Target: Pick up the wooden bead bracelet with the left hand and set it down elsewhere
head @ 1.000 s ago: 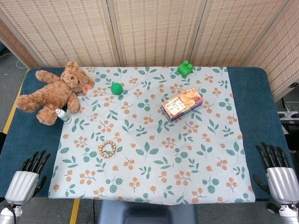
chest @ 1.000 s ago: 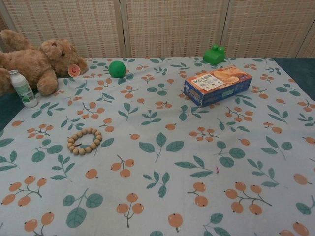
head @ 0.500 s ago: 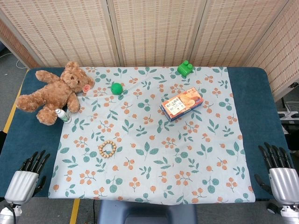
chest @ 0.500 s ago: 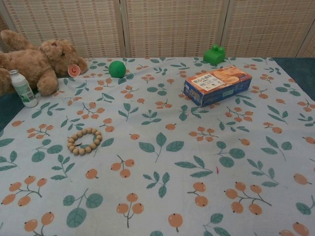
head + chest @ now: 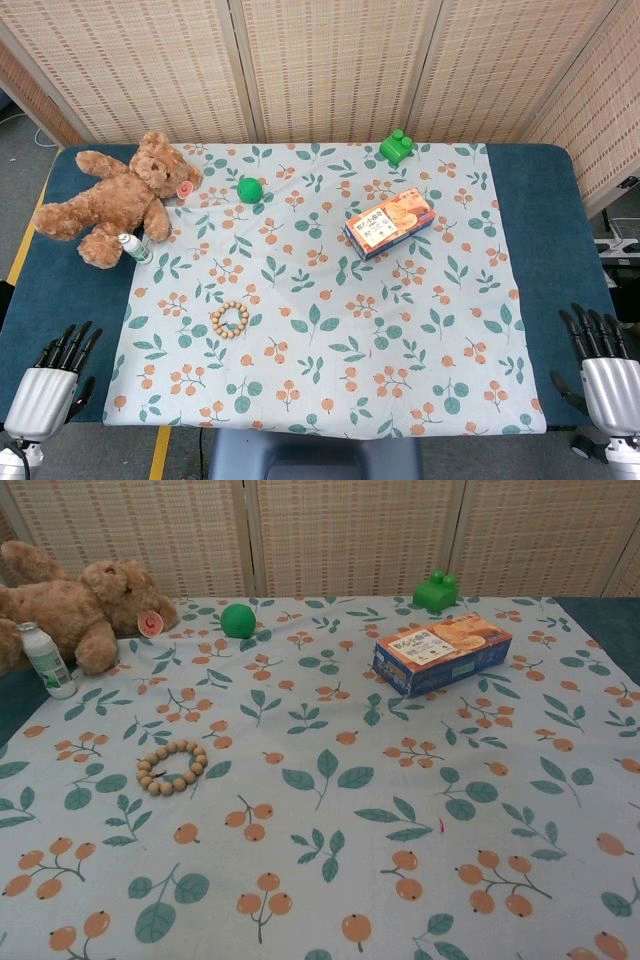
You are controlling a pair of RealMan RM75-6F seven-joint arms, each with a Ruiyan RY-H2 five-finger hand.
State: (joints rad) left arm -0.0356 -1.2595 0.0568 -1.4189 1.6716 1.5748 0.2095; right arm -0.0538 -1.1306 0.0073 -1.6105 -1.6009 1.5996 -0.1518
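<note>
Both hands have stayed nearly still — we see the left hand empty, fingers apart, well apart from the wooden bead bracelet; reach not begun.

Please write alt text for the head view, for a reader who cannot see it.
A wooden bead bracelet lies untouched on a leaf-print cloth, with the robot's left hand and right hand open at the table's near corners. Farther back are a teddy bear, a small bottle, a green ball, a snack box and a green block.
</note>
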